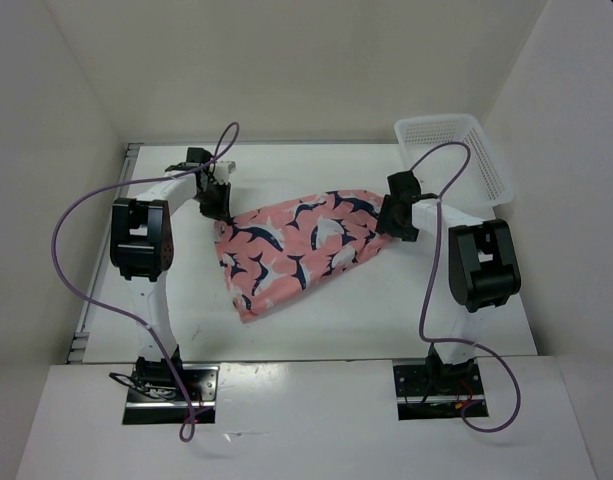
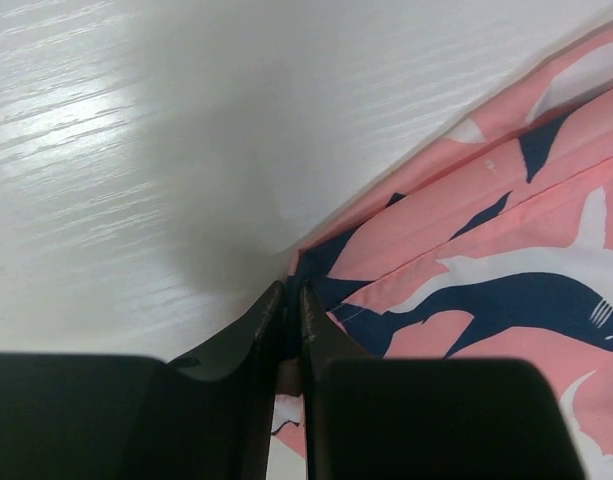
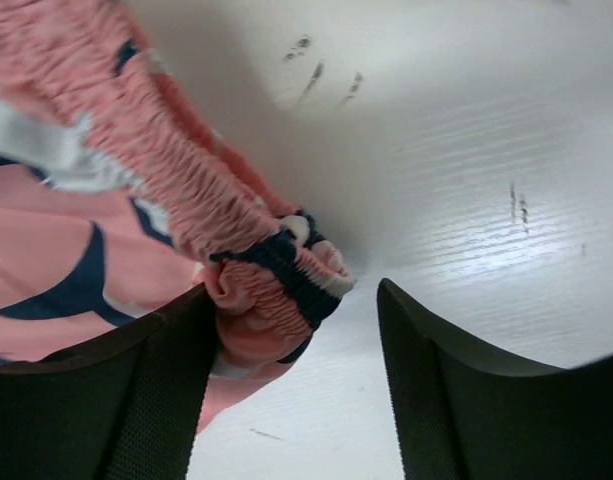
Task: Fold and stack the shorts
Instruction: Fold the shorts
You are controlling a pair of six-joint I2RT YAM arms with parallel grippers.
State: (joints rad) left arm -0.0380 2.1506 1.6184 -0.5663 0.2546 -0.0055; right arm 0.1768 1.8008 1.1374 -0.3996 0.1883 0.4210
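The salmon-pink shorts [image 1: 296, 250] with navy and white sharks lie spread across the middle of the table. My left gripper [image 1: 222, 216] is shut on their far-left hem corner. In the left wrist view the jaws [image 2: 291, 298] pinch the dark hem edge of the shorts [image 2: 486, 250]. My right gripper [image 1: 392, 226] is open at the shorts' right end. In the right wrist view the gathered elastic waistband [image 3: 266, 270] bulges between the fingers of that gripper [image 3: 294, 295]. It leans on the left finger [image 3: 156, 390]. The right finger [image 3: 446, 400] stands apart from it over bare table.
A white plastic mesh basket [image 1: 456, 150] stands at the back right corner, just behind my right arm. White walls close in the table on the left, back and right. Purple cables loop over both arms.
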